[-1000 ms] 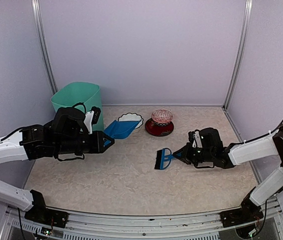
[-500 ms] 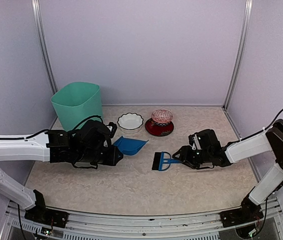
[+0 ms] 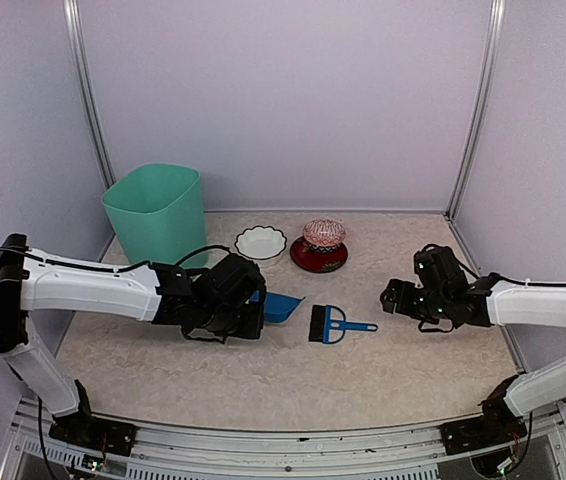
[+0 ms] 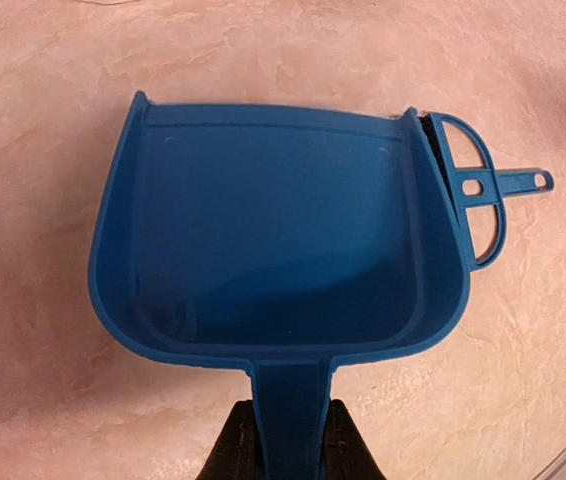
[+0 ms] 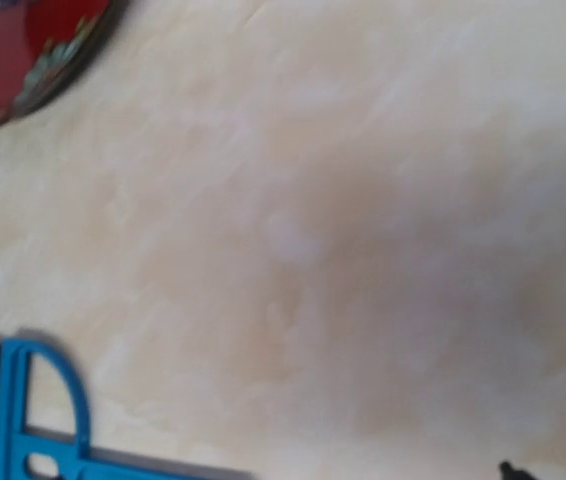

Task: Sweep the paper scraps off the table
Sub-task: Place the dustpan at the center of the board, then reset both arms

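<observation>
No paper scraps show on the table (image 3: pixel 263 375) or in any view. My left gripper (image 4: pixel 283 440) is shut on the handle of the blue dustpan (image 4: pixel 283 240), which is held tilted and empty just above the table, left of centre (image 3: pixel 283 306). The small blue hand brush (image 3: pixel 329 324) lies on the table just right of the pan's mouth, bristles toward the pan, with its frame and handle in the left wrist view (image 4: pixel 475 190). My right gripper (image 3: pixel 393 297) hovers right of the brush handle, apart from it, open and holding nothing. The brush (image 5: pixel 23 425) sits at the lower left of the right wrist view.
A green bin (image 3: pixel 155 210) stands at the back left. A white scalloped bowl (image 3: pixel 261 243) and a red plate (image 3: pixel 320 258) carrying a pink glass dish (image 3: pixel 323 233) sit at the back centre. The red plate's rim (image 5: pixel 23 50) shows top left in the right wrist view.
My right gripper opened, let go of the brush and drew back to the right. My left arm carried the dustpan from the bin down toward the table beside the brush.
</observation>
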Robot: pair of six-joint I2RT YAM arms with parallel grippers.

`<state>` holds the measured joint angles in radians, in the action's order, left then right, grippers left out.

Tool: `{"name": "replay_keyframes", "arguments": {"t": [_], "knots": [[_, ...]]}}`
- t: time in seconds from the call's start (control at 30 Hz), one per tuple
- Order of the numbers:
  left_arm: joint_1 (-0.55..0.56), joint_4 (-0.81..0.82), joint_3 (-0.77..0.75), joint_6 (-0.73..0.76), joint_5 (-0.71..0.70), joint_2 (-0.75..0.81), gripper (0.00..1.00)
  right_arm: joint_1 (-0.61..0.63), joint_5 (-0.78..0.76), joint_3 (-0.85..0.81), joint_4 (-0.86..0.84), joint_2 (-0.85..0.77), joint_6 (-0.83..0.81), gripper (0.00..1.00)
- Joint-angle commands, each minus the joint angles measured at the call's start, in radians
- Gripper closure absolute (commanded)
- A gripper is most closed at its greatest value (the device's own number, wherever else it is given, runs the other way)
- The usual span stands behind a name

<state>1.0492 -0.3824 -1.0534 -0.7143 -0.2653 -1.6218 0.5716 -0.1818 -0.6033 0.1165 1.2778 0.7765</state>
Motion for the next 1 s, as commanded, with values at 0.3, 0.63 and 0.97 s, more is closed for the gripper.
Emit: {"name": "replay_keyframes", "arguments": {"t": [0.3, 0.63, 0.97], "knots": [[0.007, -0.007, -0.168, -0.07, -0.077, -0.204, 0.82, -0.007, -0.145, -0.037, 0.102, -0.091, -0.121, 0.08], [0.017, -0.003, -0.197, -0.031, -0.071, -0.177, 0.04, -0.009, -0.172, -0.075, 0.104, -0.032, -0.183, 0.0], [-0.003, -0.007, -0.119, 0.022, -0.183, 0.048, 0.01, -0.075, -0.274, -0.108, 0.001, 0.016, -0.409, 0.0]]}}
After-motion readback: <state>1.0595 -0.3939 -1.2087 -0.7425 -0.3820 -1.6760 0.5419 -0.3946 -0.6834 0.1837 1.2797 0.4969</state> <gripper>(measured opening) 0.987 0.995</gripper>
